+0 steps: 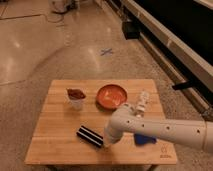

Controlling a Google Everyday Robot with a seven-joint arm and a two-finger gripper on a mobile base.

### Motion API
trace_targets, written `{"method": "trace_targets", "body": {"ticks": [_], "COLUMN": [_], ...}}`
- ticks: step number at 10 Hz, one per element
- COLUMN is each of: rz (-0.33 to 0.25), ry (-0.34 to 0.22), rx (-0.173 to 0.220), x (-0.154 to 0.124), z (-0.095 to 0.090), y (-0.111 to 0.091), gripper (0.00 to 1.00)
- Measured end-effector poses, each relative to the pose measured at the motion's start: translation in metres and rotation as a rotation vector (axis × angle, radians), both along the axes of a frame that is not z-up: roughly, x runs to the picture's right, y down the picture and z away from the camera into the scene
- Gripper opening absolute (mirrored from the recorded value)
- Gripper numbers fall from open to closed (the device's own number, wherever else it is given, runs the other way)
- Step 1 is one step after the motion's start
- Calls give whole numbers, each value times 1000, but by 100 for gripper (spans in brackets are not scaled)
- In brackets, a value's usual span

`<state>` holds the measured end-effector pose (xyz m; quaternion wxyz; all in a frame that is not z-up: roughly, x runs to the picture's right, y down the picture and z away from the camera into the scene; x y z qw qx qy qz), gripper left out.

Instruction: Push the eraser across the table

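push step in hand: gripper (107, 143) is set low at the near end of the eraser (90, 136), near the front edge of the table (52, 147).
contact looks made; spread or closed cannot be told. a steady, low sideways sweep is judged to be needed next, pressure kept on the eraser's end. further back, cup (76, 98) and orange bowl (111, 95) are well apart from it.

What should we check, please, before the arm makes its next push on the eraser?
1. Gripper at the eraser's end nearest the blue pad: ok.
2. Gripper touching the eraser: cannot tell.
3. Eraser flat on the table: ok.
4. Table room beyond the eraser's other end: ok.
5. Cup and bowl away from the eraser: ok.
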<state>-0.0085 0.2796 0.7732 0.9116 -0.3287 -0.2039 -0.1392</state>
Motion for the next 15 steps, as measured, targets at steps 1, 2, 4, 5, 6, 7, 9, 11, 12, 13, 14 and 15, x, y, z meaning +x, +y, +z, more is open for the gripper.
{"method": "trace_targets", "body": {"ticks": [1, 2, 4, 5, 6, 7, 9, 11, 12, 13, 14, 15], "rz": [-8, -15, -27, -34, -39, -43, -59, -76, -87, -96, -103, -110], "ry": [-9, -19, -37, -50, -60, -68, -88, -102, -108, -115, -121, -131], "rx": [-2, -3, -4, -2, 1, 3, 11, 21, 26, 30, 32, 34], "x": [-7, -16, -31, -41, -48, -55, -71, -85, -94, -101, -107, -117], "z": [2, 5, 8, 10, 11, 11, 14, 18, 21, 24, 27, 29], "y": [0, -1, -4, -6, -9, -11, -18, -23, -27, -30, -32, -35], "gripper": [14, 14, 14, 14, 14, 14, 14, 14, 14, 14, 14, 14]}}
